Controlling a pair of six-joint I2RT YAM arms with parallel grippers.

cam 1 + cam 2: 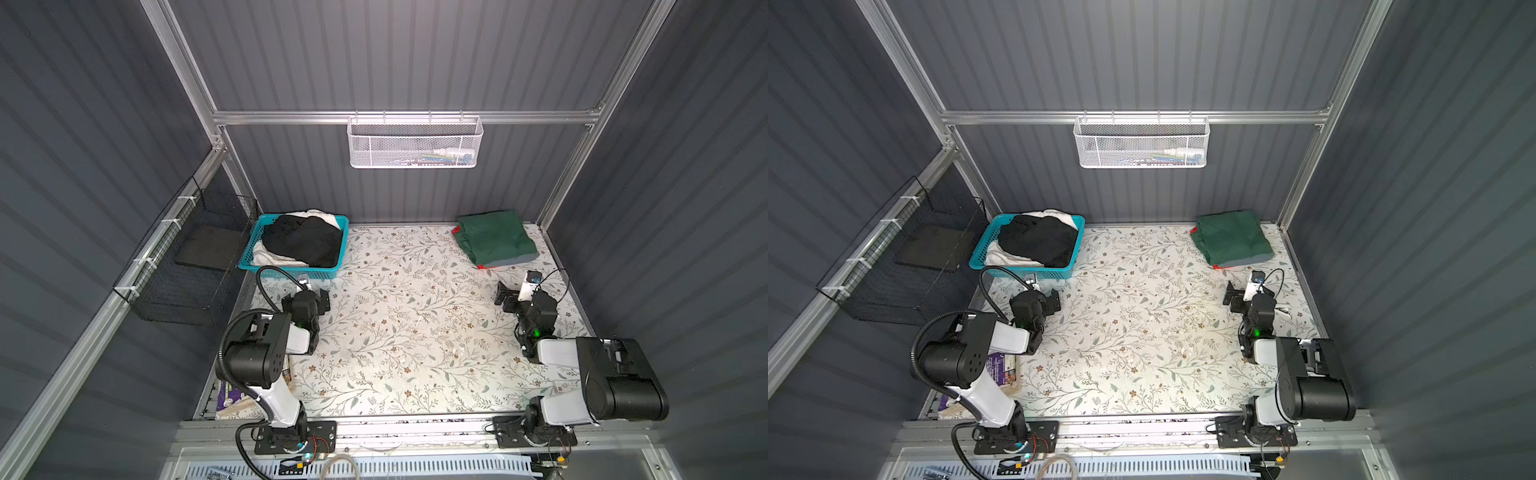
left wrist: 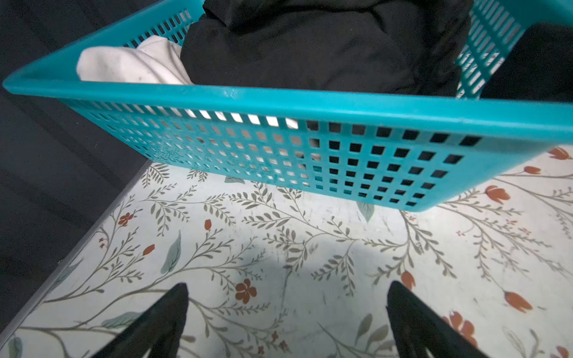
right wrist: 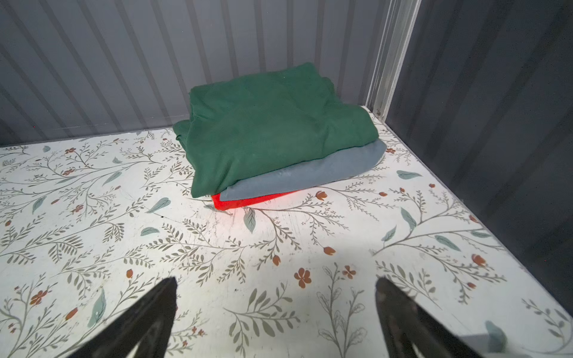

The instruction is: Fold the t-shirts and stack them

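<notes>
**A:** Where did the folded shirts lie?

**B:** In the far right corner of the desk (image 1: 415,332). The dark green t-shirt (image 3: 273,130) was on top, the grey t-shirt (image 3: 310,176) under it and the red t-shirt (image 3: 248,200) at the bottom. The stack sat skewed to the desk's edges and looked nearly square, so I could not call a long axis.

**A:** And the tools?

**B:** Both were spread wide, holding nothing. The right tool (image 3: 276,279) hovered near the stack, apart from it, pointing at its folded edges. The left tool (image 2: 288,285) faced the turquoise basket (image 2: 279,96), where the crumpled black t-shirt (image 2: 310,46) lay over the cream-white t-shirt (image 2: 130,62).

**A:** Any writing?

**B:** There was print on a purple packet (image 1: 1003,370) by the left arm's base, too small to read.
</notes>
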